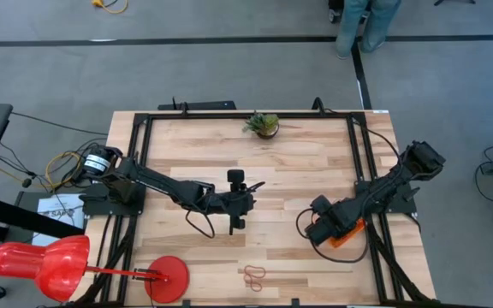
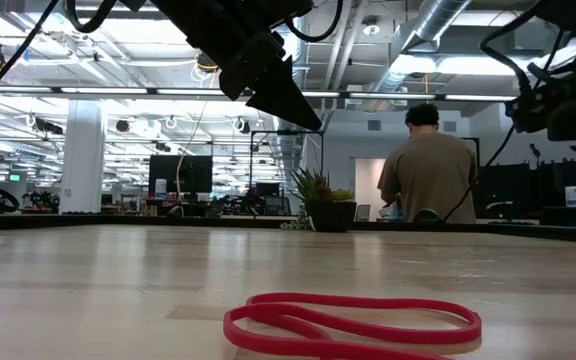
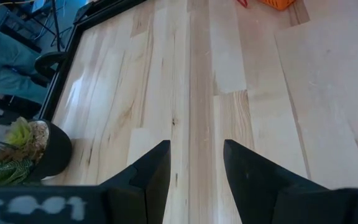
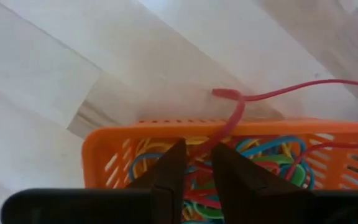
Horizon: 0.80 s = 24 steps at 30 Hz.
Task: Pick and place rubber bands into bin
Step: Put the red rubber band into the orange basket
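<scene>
Here, held band: a thin floppy red rubber band (image 4: 241, 99) draped over the rim of the shallow orange translucent plastic bin (image 4: 114, 152).
Right gripper (image 4: 197, 163): over the bin, fingers nearly together on that band.
Left gripper (image 3: 194, 163): mid-table, fingers apart, empty.
Loose band (image 1: 255, 275): red, at the table's near edge.
Handling: light, limp, stretchy; pinch a single strand.

rubber bands (image 4: 253, 158) in bin (image 4: 104, 152), one (image 4: 232, 115) seemingly overhanging
</scene>
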Each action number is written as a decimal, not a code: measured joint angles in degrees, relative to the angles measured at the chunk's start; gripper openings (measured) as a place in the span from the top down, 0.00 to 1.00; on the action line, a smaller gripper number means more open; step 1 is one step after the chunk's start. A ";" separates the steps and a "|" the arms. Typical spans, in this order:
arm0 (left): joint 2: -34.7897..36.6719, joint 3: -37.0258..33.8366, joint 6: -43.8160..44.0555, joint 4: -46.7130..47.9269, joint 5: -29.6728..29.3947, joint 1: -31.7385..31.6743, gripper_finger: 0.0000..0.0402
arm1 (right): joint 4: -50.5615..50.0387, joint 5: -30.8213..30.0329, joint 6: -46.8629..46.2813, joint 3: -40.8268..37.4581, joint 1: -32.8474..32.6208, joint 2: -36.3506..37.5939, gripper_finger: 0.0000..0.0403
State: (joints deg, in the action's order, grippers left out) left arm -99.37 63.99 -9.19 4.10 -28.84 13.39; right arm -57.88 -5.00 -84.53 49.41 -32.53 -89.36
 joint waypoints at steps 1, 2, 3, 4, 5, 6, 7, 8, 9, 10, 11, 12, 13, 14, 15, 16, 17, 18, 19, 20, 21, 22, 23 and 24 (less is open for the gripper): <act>0.00 0.00 0.00 0.00 0.00 0.00 0.65 | -0.18 0.00 0.00 0.00 0.06 0.00 0.84; 0.00 0.00 0.00 -0.01 0.00 0.00 0.65 | -0.17 0.01 0.01 -0.02 0.06 0.00 0.86; 0.00 0.00 0.00 0.00 0.00 0.00 0.65 | -0.09 -0.03 0.19 -0.02 0.06 0.00 0.89; 0.00 0.00 0.00 0.00 0.00 0.00 0.65 | -0.03 -0.06 0.41 -0.02 0.06 0.00 0.92; 0.00 0.00 0.00 -0.01 -0.02 0.00 0.65 | 0.03 -0.04 0.42 -0.02 0.06 0.00 0.95; 0.00 0.00 0.00 -0.02 -0.02 0.00 0.65 | 0.10 -0.04 0.48 -0.02 0.04 0.00 0.98; 0.00 0.00 0.00 -0.02 -0.02 0.00 0.65 | -0.06 0.05 0.47 0.12 0.04 0.00 0.98; 0.00 0.00 0.00 0.00 -0.02 0.00 0.65 | -0.66 0.22 0.37 0.55 0.05 0.00 0.98; 0.00 0.00 0.00 -0.02 -0.02 0.00 0.65 | -1.53 0.34 -0.01 1.33 -0.02 0.00 0.98; 0.00 0.00 0.00 -0.01 -0.02 0.00 0.65 | -2.79 0.35 -0.49 2.55 -0.15 0.00 0.98; 0.00 0.00 0.00 -0.02 -0.02 0.00 0.65 | -4.56 0.34 -0.76 4.00 -0.42 0.00 0.98; 0.00 0.00 0.00 -0.01 -0.02 0.00 0.65 | -6.90 0.36 -0.76 5.71 -0.77 0.00 0.99; 0.00 0.00 0.00 -0.02 -0.03 0.00 0.65 | -9.93 0.38 -0.72 7.71 -1.20 0.00 0.99; 0.00 0.00 0.00 -0.02 -0.04 0.00 0.65 | -13.04 0.40 -0.72 9.77 -1.64 0.00 0.99; 0.00 0.00 -0.04 -0.02 -0.04 0.00 0.65 | -16.53 0.40 -1.06 12.06 -2.13 0.00 0.99; 0.00 0.00 -0.04 -0.02 -0.04 0.00 0.65 | -20.27 0.39 -1.95 14.46 -2.68 0.00 0.99; 0.00 0.00 -0.04 -0.02 -0.04 0.00 0.65 | -24.16 0.38 -3.26 16.77 -3.36 0.00 0.99; 0.01 0.00 -0.04 -0.02 -0.04 0.00 0.65 | -27.90 0.38 -4.88 19.06 -4.19 0.00 0.99; 0.00 0.00 -0.04 -0.02 -0.04 0.00 0.65 | -31.41 0.40 -6.85 21.15 -5.14 0.00 0.99; 0.02 0.00 -0.07 -0.02 -0.04 0.00 0.65 | -32.77 0.40 -9.13 22.90 -6.20 0.04 0.99; 0.02 0.00 -0.07 -0.02 -0.04 0.00 0.65 | -32.14 0.29 -10.13 24.11 -7.33 0.30 0.99; 0.02 0.00 -0.07 -0.02 -0.04 0.00 0.65 | -31.12 -0.22 -10.71 24.71 -8.24 0.62 0.99; 0.02 0.00 -0.09 -0.02 -0.04 0.00 0.65 | -31.10 -1.33 -12.64 25.32 -9.76 0.81 0.99; 0.02 0.00 -0.09 -0.02 -0.07 0.01 0.65 | -31.85 -2.48 -15.50 26.10 -11.23 0.87 1.00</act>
State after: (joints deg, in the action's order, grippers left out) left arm -99.35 63.99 -9.28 4.08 -28.91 13.40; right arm -89.73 -7.48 -100.03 75.50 -43.76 -88.49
